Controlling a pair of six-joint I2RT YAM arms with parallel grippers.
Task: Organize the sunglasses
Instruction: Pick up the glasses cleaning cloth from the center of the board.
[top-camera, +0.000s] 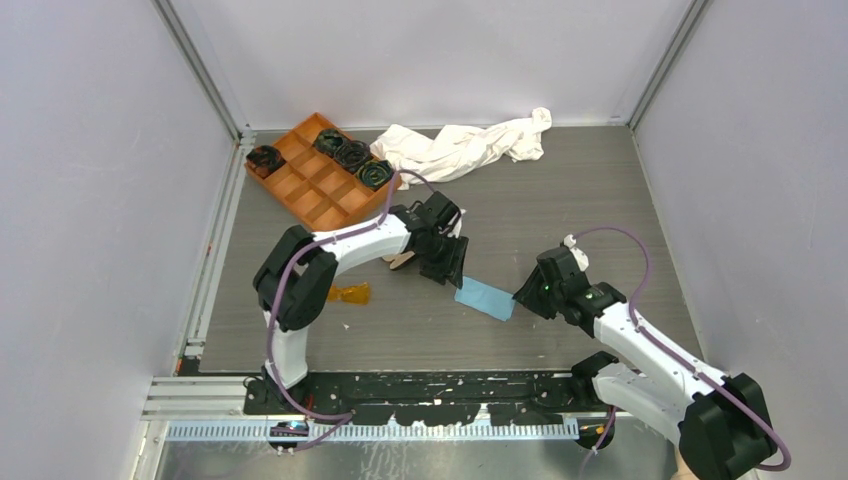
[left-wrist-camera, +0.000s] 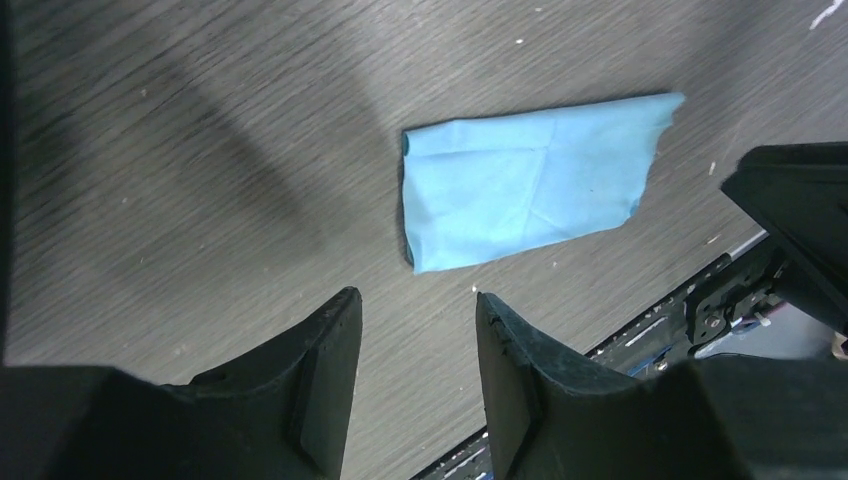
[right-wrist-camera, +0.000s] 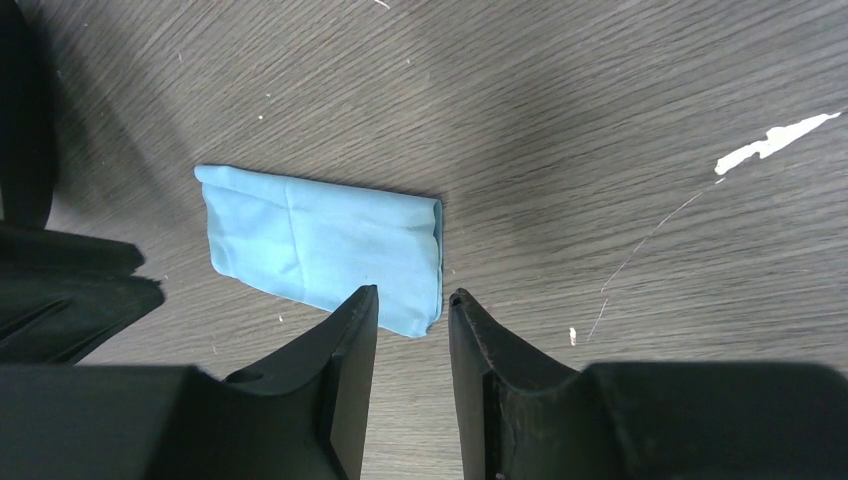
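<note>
The sunglasses (top-camera: 350, 293), amber and translucent, lie on the table next to the left arm's elbow, away from both grippers. A folded light blue cloth (top-camera: 485, 298) lies at mid-table between the grippers. My left gripper (top-camera: 455, 275) hovers at the cloth's left end. In the left wrist view it (left-wrist-camera: 413, 295) is open and empty, the cloth (left-wrist-camera: 530, 180) a little beyond its tips. My right gripper (top-camera: 522, 298) is at the cloth's right end. In the right wrist view it (right-wrist-camera: 413, 292) is open, a corner of the cloth (right-wrist-camera: 320, 250) showing just past its tips.
An orange divided tray (top-camera: 322, 185) holding several black items stands at the back left. A crumpled white cloth (top-camera: 465, 148) lies along the back. A beige piece (top-camera: 402, 260) shows partly from under the left arm. White walls close in three sides.
</note>
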